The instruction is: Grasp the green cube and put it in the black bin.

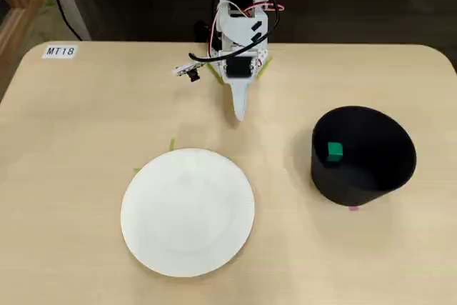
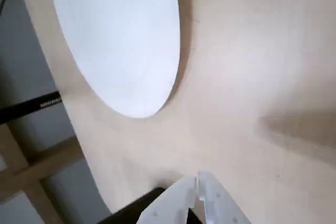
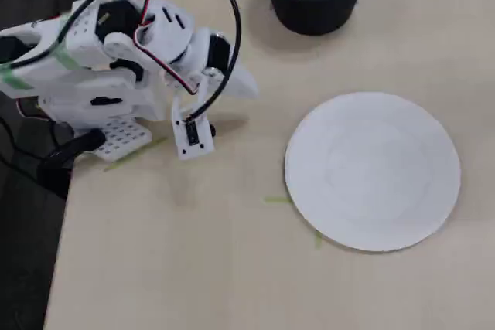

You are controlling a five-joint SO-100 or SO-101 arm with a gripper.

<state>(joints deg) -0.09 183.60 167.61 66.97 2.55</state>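
- The green cube [image 1: 334, 151] lies inside the black bin [image 1: 385, 176], against its inner wall, so the job looks done.
- The claw [image 1: 240, 112] hangs folded back near the arm's base, away from the bin, its fingers pressed together on nothing (a resting pose, I judge).
- The white plate [image 1: 187, 211] sits bare on the surface [image 1: 86, 119], well apart from the bin.

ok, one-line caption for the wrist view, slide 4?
Wrist view: closed gripper above bare wooden table, empty white plate ahead, no cube in sight.

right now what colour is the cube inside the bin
Green: the cube shows best in a fixed view, lying inside the black bin.
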